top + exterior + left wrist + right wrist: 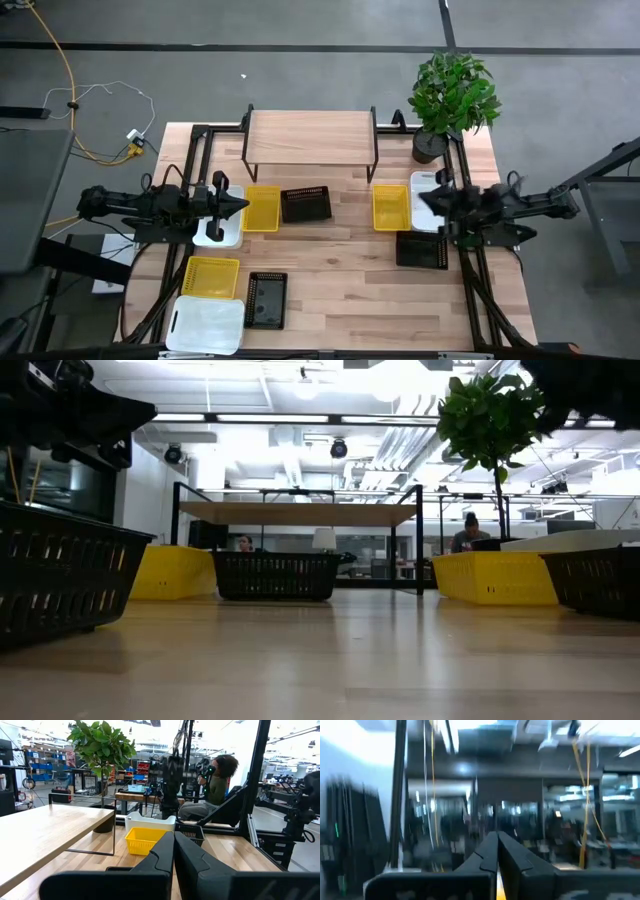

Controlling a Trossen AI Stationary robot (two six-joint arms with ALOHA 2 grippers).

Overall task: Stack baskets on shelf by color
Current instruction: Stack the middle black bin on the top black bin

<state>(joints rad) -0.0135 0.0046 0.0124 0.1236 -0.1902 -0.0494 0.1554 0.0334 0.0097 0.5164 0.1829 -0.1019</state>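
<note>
The shelf (310,131) stands at the table's far middle, its wooden top bare. In front of it sit a yellow basket (262,208), a black basket (306,204) and a second yellow one (391,207). A white basket (426,184) and a black one (421,250) lie on the right. On the left are a white basket (216,233), a yellow one (212,277), a black one (266,300) and a white one (207,325). My left gripper (243,203) hovers shut beside the left yellow basket. My right gripper (420,198) hovers shut over the right white basket.
A potted plant (452,95) stands at the table's far right corner beside the shelf. Bare wood lies in the table's middle (340,270). In the left wrist view a person (215,780) sits beyond the table's right side, behind my right arm (170,775).
</note>
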